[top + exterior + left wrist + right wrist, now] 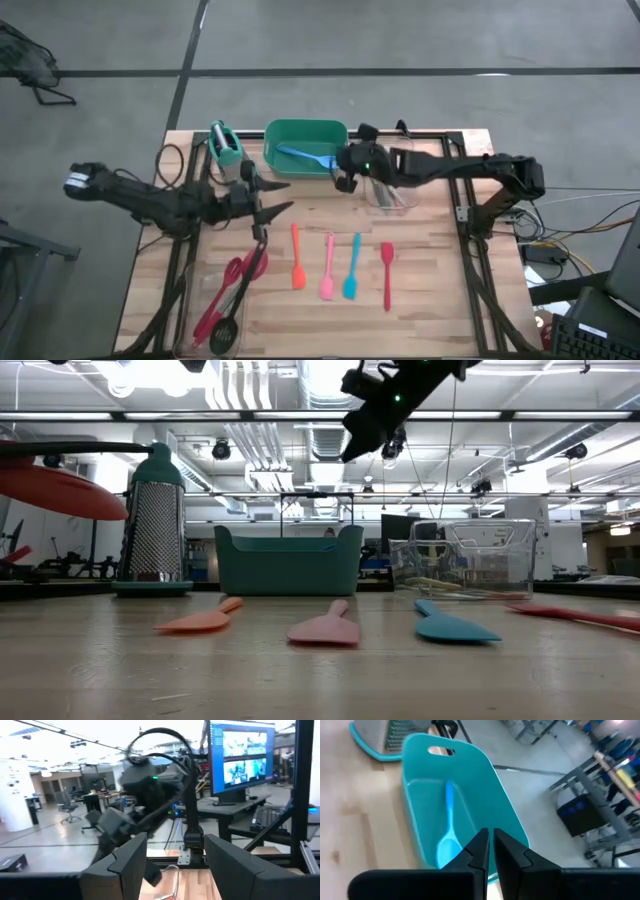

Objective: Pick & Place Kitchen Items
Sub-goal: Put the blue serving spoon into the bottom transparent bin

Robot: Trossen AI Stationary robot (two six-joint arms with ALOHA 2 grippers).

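Above the green tub (305, 146), where a blue spoon (308, 156) already lies, our right gripper (490, 851) hangs with jaws clenched on nothing. We judge that drop done; next we must part them up by the tub's right end, left gripper (268, 198) waiting released.

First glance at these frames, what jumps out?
The green tub at the table's back edge holds a single blue spoon, with the right gripper shut and empty just above its rim. In front, four spatulas lie in a neat row: orange, pink, blue, red. The left gripper waits open at the left, by the metal grater.
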